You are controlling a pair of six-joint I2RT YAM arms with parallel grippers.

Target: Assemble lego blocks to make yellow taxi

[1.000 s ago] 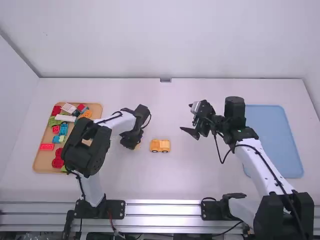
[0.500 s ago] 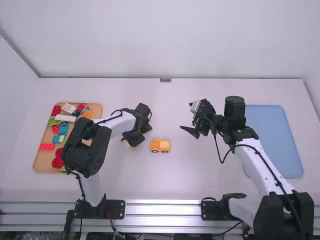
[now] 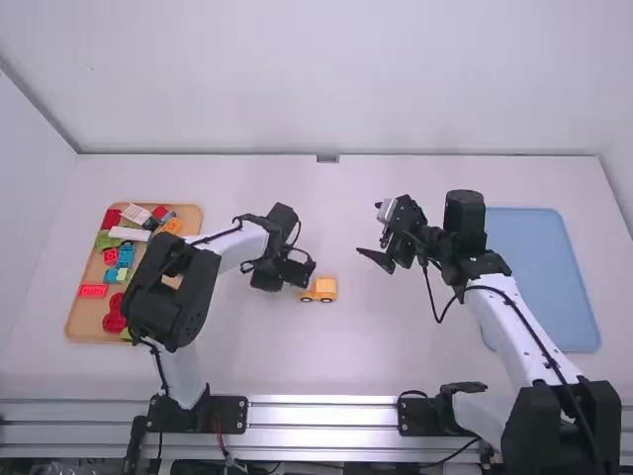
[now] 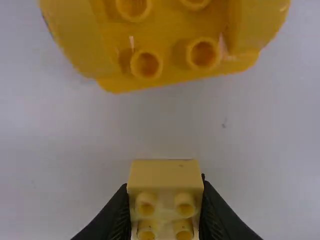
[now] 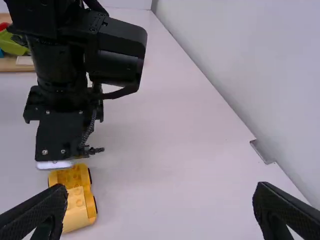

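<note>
Near the middle of the table, my left gripper (image 3: 299, 281) hangs at the left end of the yellow vehicle (image 3: 323, 289). In the left wrist view, my left gripper (image 4: 165, 192) is shut on a small yellow block (image 4: 166, 173), its studs showing. The vehicle's studded base (image 4: 170, 65) lies apart from that block there. My right gripper (image 3: 370, 232) stands open, holding nothing, to the right of and beyond the vehicle. The right wrist view shows my right gripper (image 5: 161, 192) with wide-apart fingers, and the vehicle (image 5: 77, 205) beside the left one, under the left arm.
A wooden tray (image 3: 81, 322) with several coloured blocks lies at the left, partly behind the left arm. A blue tray (image 3: 542, 267) lies at the right beside the right arm. Bare white table (image 3: 326, 361) stretches between the two arms' bases.
My left gripper has turned and shifted right to the vehicle, now covering part of its left end. The vehicle and the right arm have stayed put.
</note>
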